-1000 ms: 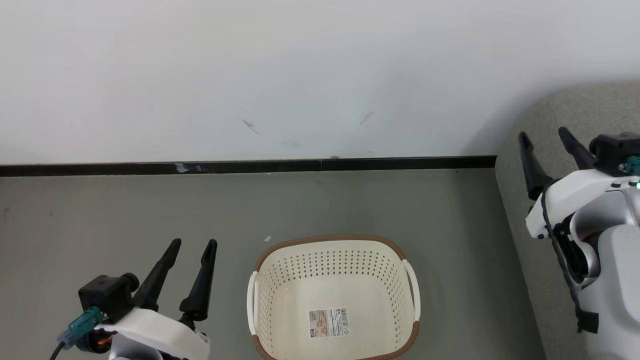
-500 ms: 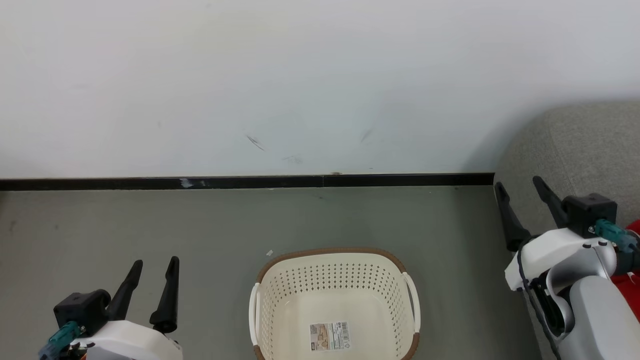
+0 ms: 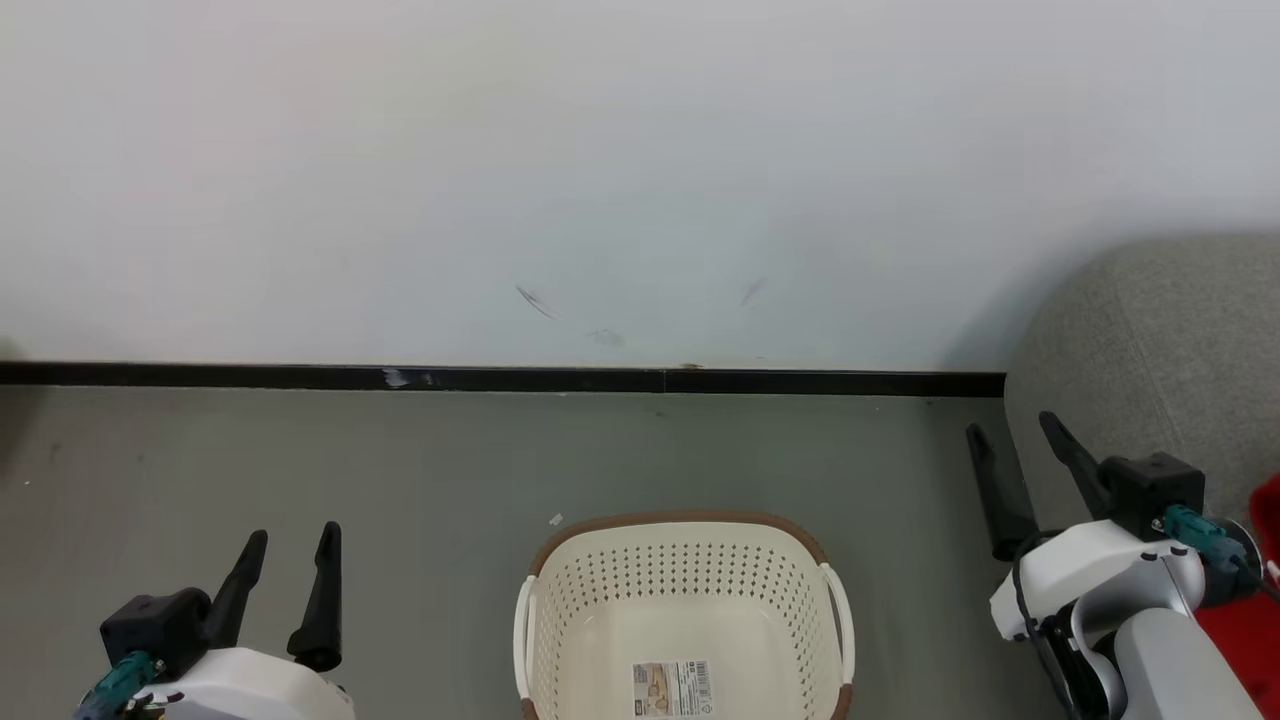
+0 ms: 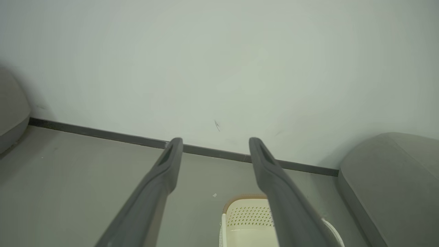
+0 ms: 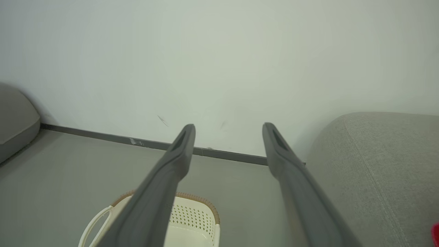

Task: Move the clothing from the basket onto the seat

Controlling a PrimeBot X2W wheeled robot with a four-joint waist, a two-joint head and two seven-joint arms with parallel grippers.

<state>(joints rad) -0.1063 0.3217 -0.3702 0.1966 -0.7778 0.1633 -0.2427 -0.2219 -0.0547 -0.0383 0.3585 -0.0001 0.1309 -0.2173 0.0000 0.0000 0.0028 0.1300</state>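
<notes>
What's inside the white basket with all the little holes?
Inside the cream-white perforated plastic basket lies just a label sticker on its bottom; no clothes. Its near end is cut off by the picture's edge, so that part cannot be seen.

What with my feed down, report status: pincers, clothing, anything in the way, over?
Left pincer open, empty; right pincer open, empty. Red clothing on the seat; basket holds none. No obstruction seen.
</notes>
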